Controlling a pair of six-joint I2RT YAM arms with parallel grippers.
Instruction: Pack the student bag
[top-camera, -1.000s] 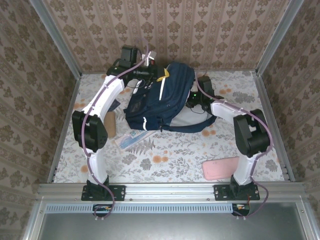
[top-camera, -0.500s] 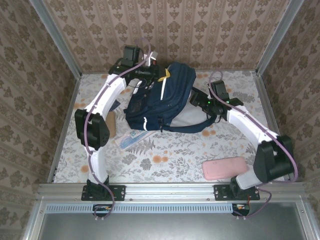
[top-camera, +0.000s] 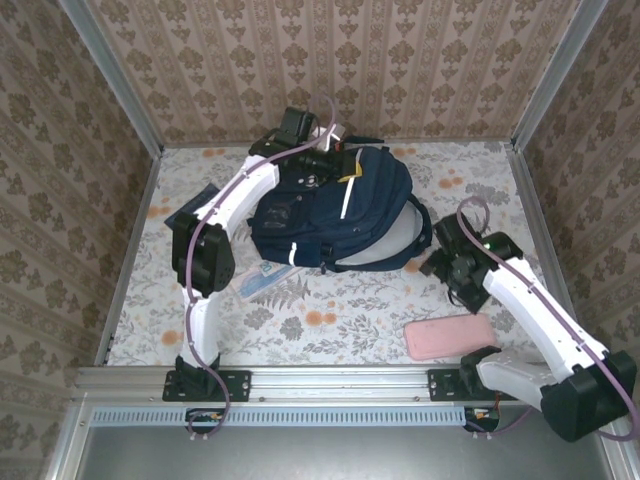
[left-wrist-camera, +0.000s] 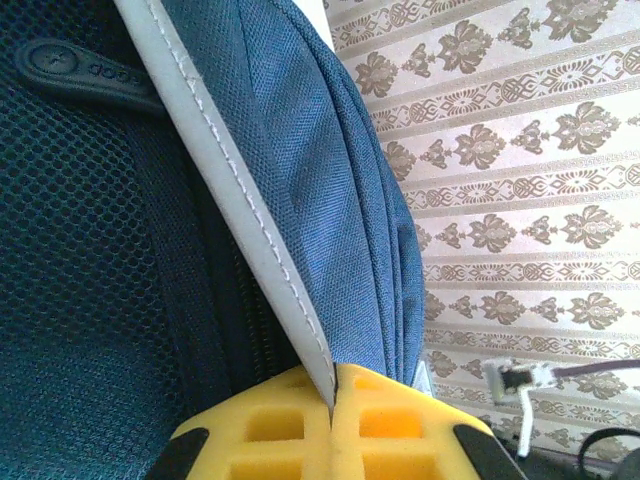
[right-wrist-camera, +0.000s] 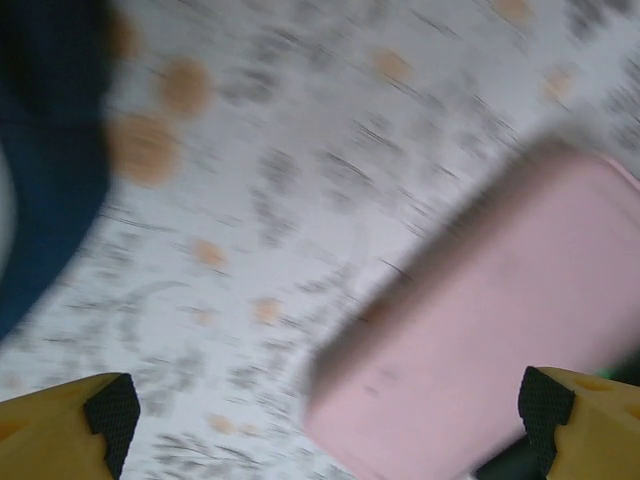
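Student bag (top-camera: 330, 215) looked soft and floppy, best held by trim; left hand (left-wrist-camera: 333, 395) pinched its white strip (left-wrist-camera: 250, 220); right hand (right-wrist-camera: 322, 405) gaped empty.

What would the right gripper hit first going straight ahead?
Probably the pink case, near its corner, ahead of the open right gripper; bare floral table lies just beside it. Blurred view, depth unclear.

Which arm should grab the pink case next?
Right. The right fingers stand open close to the pink case; the left fingers are shut on the white strip of the student bag.
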